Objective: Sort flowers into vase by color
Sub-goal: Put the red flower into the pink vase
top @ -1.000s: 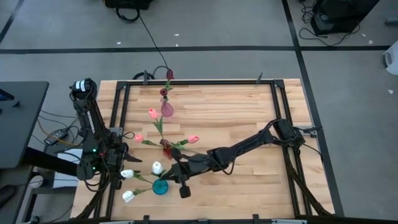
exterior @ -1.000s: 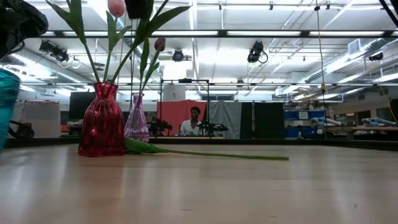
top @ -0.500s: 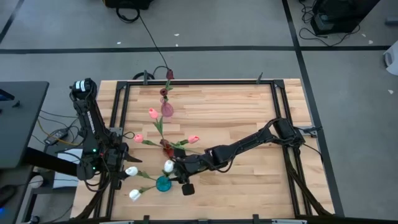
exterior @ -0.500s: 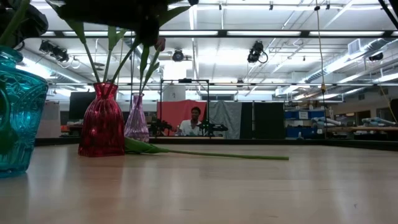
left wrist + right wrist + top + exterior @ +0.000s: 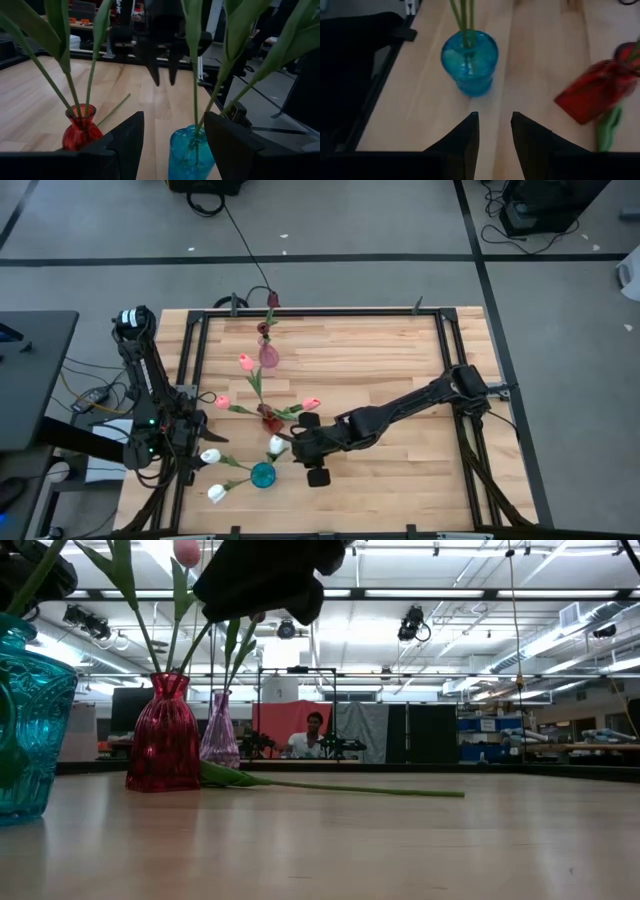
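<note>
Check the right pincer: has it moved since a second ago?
Yes. In the high view the right pincer, open and empty, has backed away from the teal vase toward the table's right side; the red vase hasn't shifted.

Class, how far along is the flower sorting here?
Done: three white tulips stand in the blue vase. In hand: nothing; the right gripper hangs open and empty beside it; the left gripper waits nearby. Left: one stem lies on the table by the red vase.

Teal vase [image 5: 262, 474], red vase [image 5: 163, 734]
</note>
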